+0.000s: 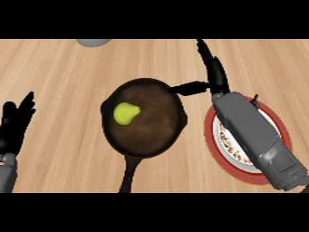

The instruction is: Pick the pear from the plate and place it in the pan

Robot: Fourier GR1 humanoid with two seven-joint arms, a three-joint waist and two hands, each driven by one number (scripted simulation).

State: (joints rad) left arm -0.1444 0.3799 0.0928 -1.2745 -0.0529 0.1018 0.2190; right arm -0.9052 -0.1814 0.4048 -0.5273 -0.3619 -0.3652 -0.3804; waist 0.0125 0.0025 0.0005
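**Worktop holdings, listed left to right**

We list first the left hand [13, 124], at the view's left edge. It is black, resting on the end of a grey forearm that enters from the lower left corner. Its fingers are straight and point up the view; they hold nothing.

Next we enter the worktop [56, 72] itself: pale wood, the grain running up and down the view. At its far edge, left of centre, we note a grey rounded object [93, 42], cut off by the top of the view; we cannot tell what it is.

At centre we list the pan [153, 131]: dark, round, its long handle running down to the view's lower edge. The pear [126, 113] lies inside it, yellow-green, in the left part of the pan's floor, touched by neither hand.

Right of the pan we enter the right hand [210, 74]. Its fingers are straight and point toward the far edge of the worktop; the thumb sticks out sideways to the left, its tip over the pan's upper right rim. The hand is open and carries nothing.

Last, the plate [277, 122]: red rim, white centre with a patterned ring, just beside the pan on the right. The grey right forearm crosses it diagonally and hides much of its middle. We see only a small dark tip at the far edge of the part that shows.
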